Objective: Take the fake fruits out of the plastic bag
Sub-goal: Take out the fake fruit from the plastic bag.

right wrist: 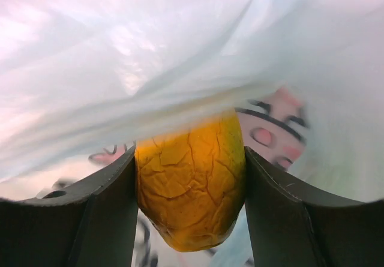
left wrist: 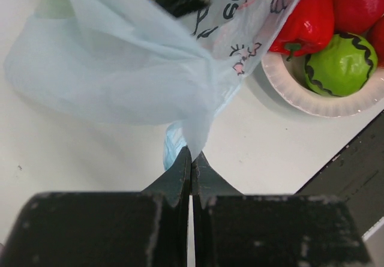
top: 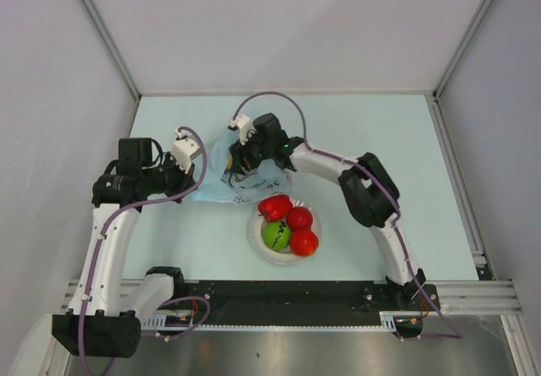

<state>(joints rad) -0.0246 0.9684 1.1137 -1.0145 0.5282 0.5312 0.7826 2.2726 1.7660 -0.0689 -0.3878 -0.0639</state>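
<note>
Nearest the arm bases, a white plate (top: 254, 235) on the bench (top: 363, 131) carried a red pepper (top: 275, 207), a green fruit (top: 275, 236) and two round red fruits (top: 304, 242) (all four crowded together). Just beyond the plate lay the plastic bag (left wrist: 120, 69), pale blue and crumpled, printed side up. The left claw (left wrist: 191, 156) was pinched tight on a gathered edge of the bag. Farther in, the right claw (right wrist: 189, 156) reached inside the bag, its fingers (right wrist: 102, 213) pressed against both sides of a wrinkled yellow fruit (right wrist: 191, 201).
</note>
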